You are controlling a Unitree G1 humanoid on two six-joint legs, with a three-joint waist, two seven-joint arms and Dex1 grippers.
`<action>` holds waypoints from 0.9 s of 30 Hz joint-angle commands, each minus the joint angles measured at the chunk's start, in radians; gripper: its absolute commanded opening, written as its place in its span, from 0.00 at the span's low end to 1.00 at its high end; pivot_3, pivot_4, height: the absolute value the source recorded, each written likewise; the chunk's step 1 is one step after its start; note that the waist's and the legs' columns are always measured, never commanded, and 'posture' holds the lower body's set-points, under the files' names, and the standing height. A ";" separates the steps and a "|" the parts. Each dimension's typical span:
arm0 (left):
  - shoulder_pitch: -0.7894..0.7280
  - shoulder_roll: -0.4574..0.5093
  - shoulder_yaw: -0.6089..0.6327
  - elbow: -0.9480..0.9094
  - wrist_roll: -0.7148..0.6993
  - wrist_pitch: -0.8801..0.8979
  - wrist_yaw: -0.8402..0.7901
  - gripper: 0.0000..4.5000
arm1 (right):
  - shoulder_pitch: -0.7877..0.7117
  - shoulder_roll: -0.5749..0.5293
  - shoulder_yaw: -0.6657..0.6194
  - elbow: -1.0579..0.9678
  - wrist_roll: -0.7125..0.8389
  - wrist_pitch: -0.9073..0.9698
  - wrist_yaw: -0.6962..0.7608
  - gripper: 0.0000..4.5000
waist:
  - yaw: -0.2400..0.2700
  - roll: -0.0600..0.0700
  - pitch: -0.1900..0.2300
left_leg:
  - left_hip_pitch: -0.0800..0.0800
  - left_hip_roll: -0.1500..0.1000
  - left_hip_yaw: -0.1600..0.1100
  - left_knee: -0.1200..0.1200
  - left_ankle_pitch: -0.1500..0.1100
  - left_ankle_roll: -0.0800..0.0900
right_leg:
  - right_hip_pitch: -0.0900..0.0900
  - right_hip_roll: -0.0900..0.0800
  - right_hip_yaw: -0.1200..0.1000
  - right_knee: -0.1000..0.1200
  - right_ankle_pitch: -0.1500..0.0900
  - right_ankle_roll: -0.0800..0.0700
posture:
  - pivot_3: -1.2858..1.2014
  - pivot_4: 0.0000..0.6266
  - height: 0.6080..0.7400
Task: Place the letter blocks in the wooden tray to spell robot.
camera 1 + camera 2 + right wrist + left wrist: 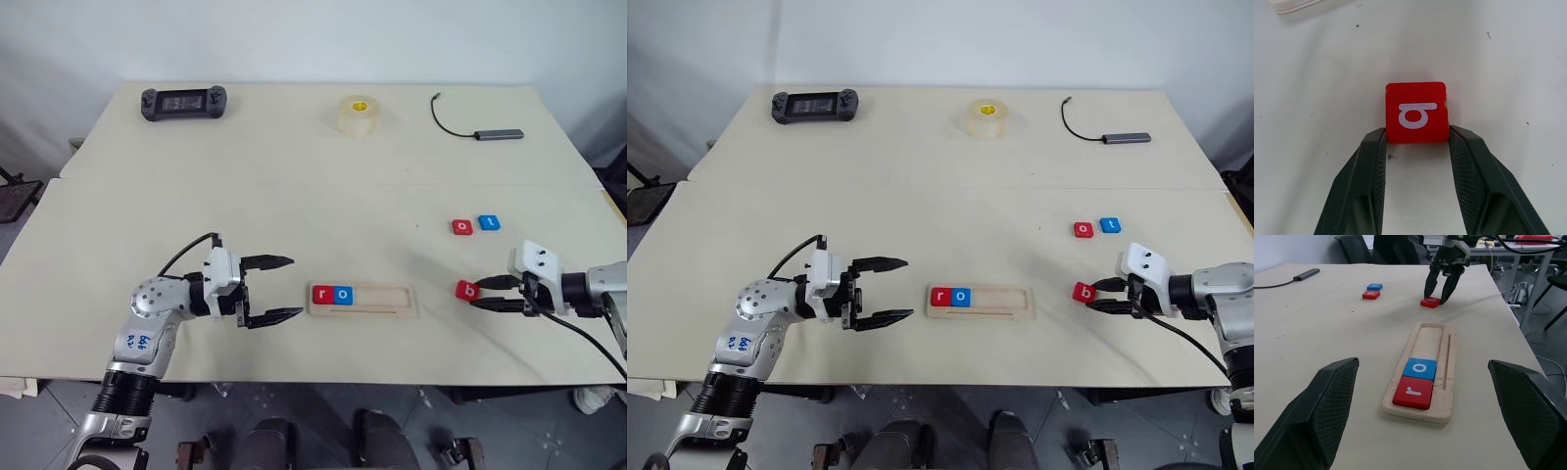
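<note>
Two robot arms reach over a broad pale table point(294, 176). The left gripper point(278, 290) hovers level just left of the wooden tray point(364, 299), pointing at its end, its two black fingers spread wide with nothing between them. The right gripper point(499, 293) slants down toward the tabletop to the right of the tray, its fingertips point(1376, 142) pressed against two opposite sides of the red b block point(1416, 112), which lies flat on the table.

The long tray lies near the front edge of the table, between the two grippers. In its left end sit a red r block point(322, 294) and, touching it, a blue o block point(342, 294); the other spaces are bare wood. Farther back on the right, a red o block point(461, 227) and a blue t block point(489, 223) lie side by side on the table.

Along the far edge are a dark handheld controller point(184, 102), a roll of tape point(360, 115), and a grey adapter with a black cable point(499, 134).
</note>
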 commanded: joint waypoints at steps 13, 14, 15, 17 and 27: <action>0.028 0.007 0.009 -0.041 -0.008 -0.012 0.003 1.00 | -0.183 0.086 0.204 -0.497 0.026 0.331 0.066 0.33 | 0.004 0.001 0.001 | -0.001 0.000 -0.001 0.000 0.000 -0.001 | -0.001 0.000 -0.001 0.000 0.000 0.000 | 0.52 0.24 1.00; 0.032 0.011 0.008 -0.046 -0.008 -0.011 0.000 1.00 | -0.195 0.104 0.223 -0.497 0.015 0.333 0.058 0.33 | 0.006 0.001 0.001 | -0.002 0.000 -0.002 0.000 -0.001 -0.001 | -0.001 -0.001 -0.002 0.000 0.000 0.000 | 0.52 0.24 1.00; 0.035 0.013 0.007 -0.049 -0.007 -0.011 -0.003 1.00 | -0.202 0.116 0.234 -0.496 0.009 0.335 0.052 0.33 | 0.006 0.001 0.001 | -0.002 0.000 -0.002 0.000 0.000 -0.001 | -0.002 -0.001 -0.002 0.000 0.000 0.000 | 0.52 0.24 1.00; 0.041 0.019 0.012 -0.060 -0.013 -0.005 -0.003 1.00 | -0.214 0.138 0.260 -0.481 -0.014 0.320 0.040 0.33 | 0.006 0.001 0.001 | -0.002 -0.001 -0.002 0.000 -0.001 -0.001 | -0.002 -0.001 -0.002 0.001 0.000 0.000 | 0.52 0.24 1.00; 0.061 0.032 0.023 -0.093 -0.023 0.012 0.013 1.00 | -0.257 0.224 0.329 -0.431 -0.078 0.302 0.009 0.33 | 0.000 0.001 0.001 | -0.002 -0.001 -0.002 0.000 0.000 -0.001 | -0.002 -0.001 -0.002 0.002 0.000 -0.001 | 0.52 0.24 1.00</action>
